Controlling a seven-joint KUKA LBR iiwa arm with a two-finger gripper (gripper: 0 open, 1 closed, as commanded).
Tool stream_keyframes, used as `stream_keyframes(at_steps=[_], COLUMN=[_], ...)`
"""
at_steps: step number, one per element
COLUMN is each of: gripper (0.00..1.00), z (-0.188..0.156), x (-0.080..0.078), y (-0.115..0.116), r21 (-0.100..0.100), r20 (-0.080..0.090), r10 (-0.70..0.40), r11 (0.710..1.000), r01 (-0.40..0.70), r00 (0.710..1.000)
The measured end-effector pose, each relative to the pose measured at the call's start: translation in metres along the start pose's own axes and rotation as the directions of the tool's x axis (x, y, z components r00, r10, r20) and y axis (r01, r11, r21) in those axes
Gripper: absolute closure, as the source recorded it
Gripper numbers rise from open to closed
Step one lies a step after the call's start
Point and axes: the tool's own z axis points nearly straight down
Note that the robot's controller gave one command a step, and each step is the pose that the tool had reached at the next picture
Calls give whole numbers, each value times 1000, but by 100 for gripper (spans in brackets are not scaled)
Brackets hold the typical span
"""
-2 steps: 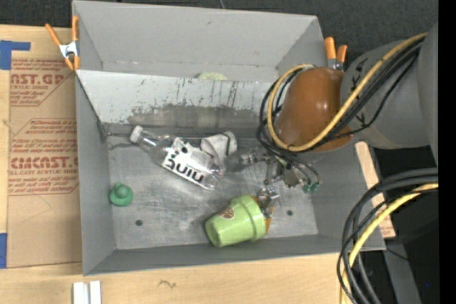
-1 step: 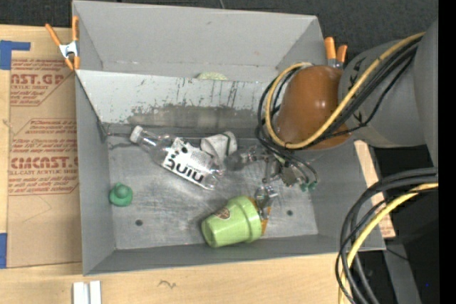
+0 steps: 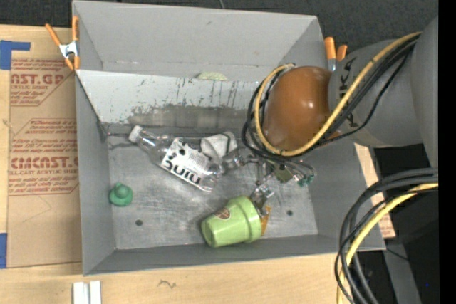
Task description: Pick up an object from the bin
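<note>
In the camera view, the gripper [image 3: 266,190] is hanging low in the right half of the bin [image 3: 192,39], beneath the arm's rounded orange cover [image 3: 296,107] with its loops of black and yellow cable [image 3: 258,117]. Whether it is standing open or closed cannot be told from here, and nothing is showing in its grasp.

Just below its tip, a light green cup [image 3: 232,223] is lying on its side near the bin's front wall. It is a stubby, rounded cup, its wider rim pointing right towards the gripper, with a small orange bit at that end. A small mark is sitting on its side, too small to read. Whether the gripper is touching the cup cannot be told.

Left of the gripper, a clear plastic bottle [image 3: 174,153] is lying slantwise across the middle of the floor, neck towards the back left. It is carrying a white label with black lettering that cannot be made out. A crumpled white scrap [image 3: 219,145] is resting against the bottle's right end. A small green cap [image 3: 120,195] is sitting alone by the left wall, well apart from the rest.
</note>
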Motion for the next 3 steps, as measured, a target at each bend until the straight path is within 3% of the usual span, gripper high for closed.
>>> stream_keyframes(at_steps=[1,2,3], gripper=[0,0,100], z=[6,3,8], x=[8,14,10], y=[13,16,10], r21=[0,-5,-22], r20=[10,3,-28], r10=[-105,-167,-450], r11=[994,986,893], r01=[105,167,450], r00=[994,986,892])
